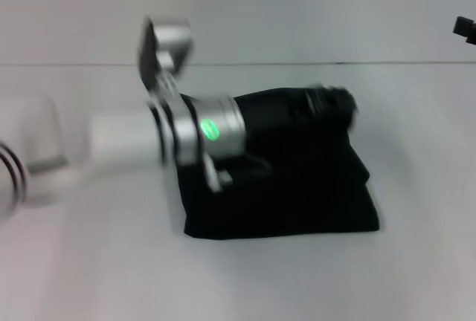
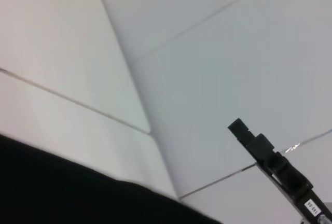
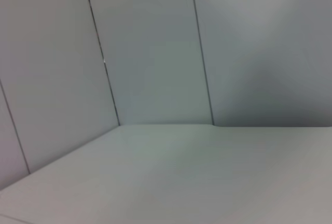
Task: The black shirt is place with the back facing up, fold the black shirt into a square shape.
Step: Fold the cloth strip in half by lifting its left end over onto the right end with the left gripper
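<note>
The black shirt lies on the white table as a compact, roughly square folded bundle, just right of centre in the head view. My left arm reaches across it from the left. My left gripper is a dark blur at the bundle's far right corner, hard to tell apart from the fabric. The left wrist view shows the black shirt as a dark band along one edge. My right gripper is raised at the far right edge, well away from the shirt, and also appears in the left wrist view as the right gripper.
The white table extends around the shirt on all sides. Pale wall panels stand behind the table. My left arm's silver wrist ring with a green light hangs over the shirt's left part.
</note>
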Controlling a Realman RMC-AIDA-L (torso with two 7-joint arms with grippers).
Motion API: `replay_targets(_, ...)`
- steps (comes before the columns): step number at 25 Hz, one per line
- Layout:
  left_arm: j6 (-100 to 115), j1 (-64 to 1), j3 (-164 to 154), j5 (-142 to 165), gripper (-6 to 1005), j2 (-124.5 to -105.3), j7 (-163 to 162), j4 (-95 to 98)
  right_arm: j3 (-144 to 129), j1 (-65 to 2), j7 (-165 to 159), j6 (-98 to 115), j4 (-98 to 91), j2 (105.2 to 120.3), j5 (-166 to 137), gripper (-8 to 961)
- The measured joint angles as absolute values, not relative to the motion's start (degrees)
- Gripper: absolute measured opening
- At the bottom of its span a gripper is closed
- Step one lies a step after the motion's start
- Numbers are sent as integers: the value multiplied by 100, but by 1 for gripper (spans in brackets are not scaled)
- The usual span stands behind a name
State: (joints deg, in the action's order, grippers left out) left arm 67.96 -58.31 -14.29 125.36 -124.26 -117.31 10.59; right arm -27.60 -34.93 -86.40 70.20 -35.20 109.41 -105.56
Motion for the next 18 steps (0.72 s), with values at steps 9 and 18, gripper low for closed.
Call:
replay_targets(9, 6771, -5085, -535, 11990, 163, -12475, -10066, -396, -2834, -3547, -8795, 7019, -3472, 10882, -10890, 895)
replay_targets(18, 7980, -5011, -869, 12046, 436, -12437, -9961, 7, -3149, -3690, -10083, 7095, -3471, 10818, -11332, 890)
